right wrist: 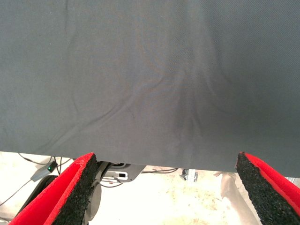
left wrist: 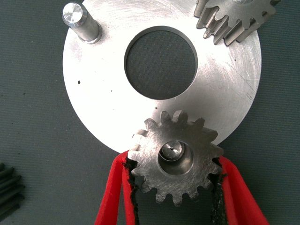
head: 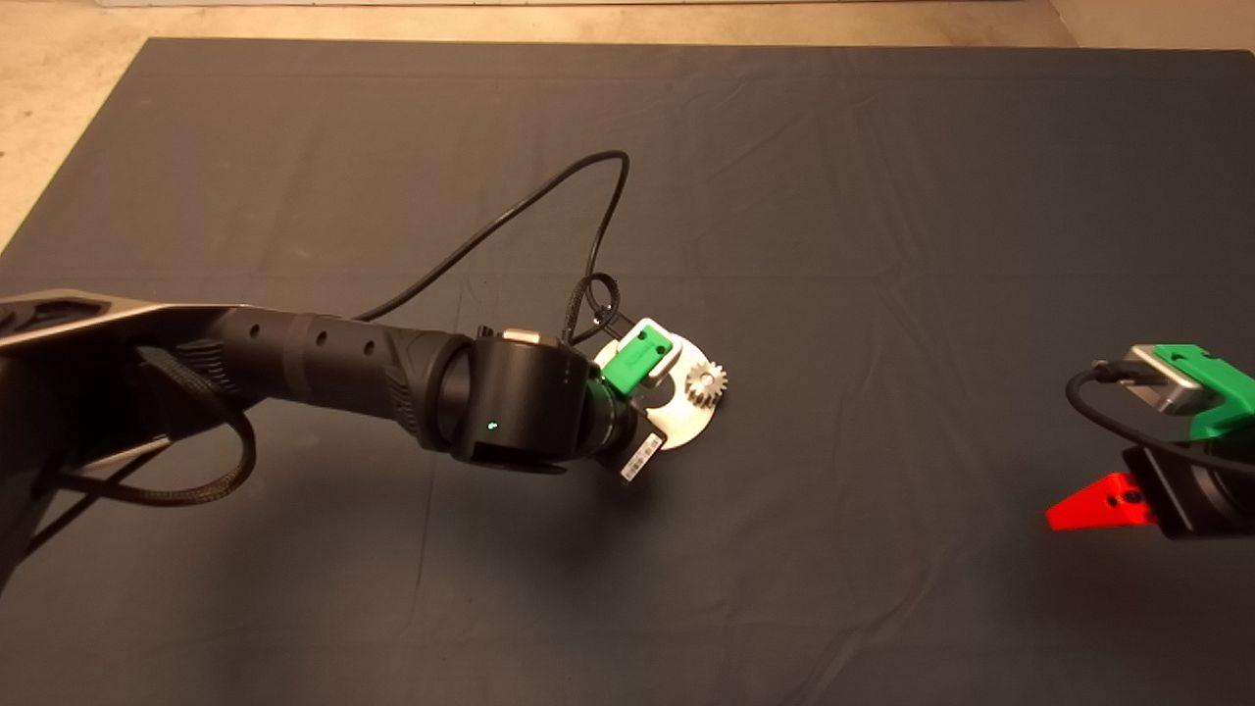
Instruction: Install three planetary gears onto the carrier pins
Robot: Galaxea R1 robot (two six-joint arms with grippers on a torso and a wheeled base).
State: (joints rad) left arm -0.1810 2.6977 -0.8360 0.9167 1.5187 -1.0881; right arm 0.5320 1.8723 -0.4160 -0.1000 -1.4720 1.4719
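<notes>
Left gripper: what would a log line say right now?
left gripper: shut on gear, over pin | disc: one gear seated, one pin bare | right gripper: open, parked

The left pincer [left wrist: 174, 187] grips a planetary gear [left wrist: 176, 157] by its teeth — bore around a carrier pin [left wrist: 172, 151] at the disc's [left wrist: 93, 103] edge. Another gear [left wrist: 234, 21] sits opposite — one pin [left wrist: 82, 21] bare.

You are working at a robotics lab test bench. A wrinkled dark mat [head: 882, 245] covers the surface, with bare pale flooring [head: 59, 108] beyond the mat's far edge. Past the mat's near edge, loose cables [right wrist: 28, 161] and a small device showing a green light [right wrist: 47, 169] lie on a speckled floor.
</notes>
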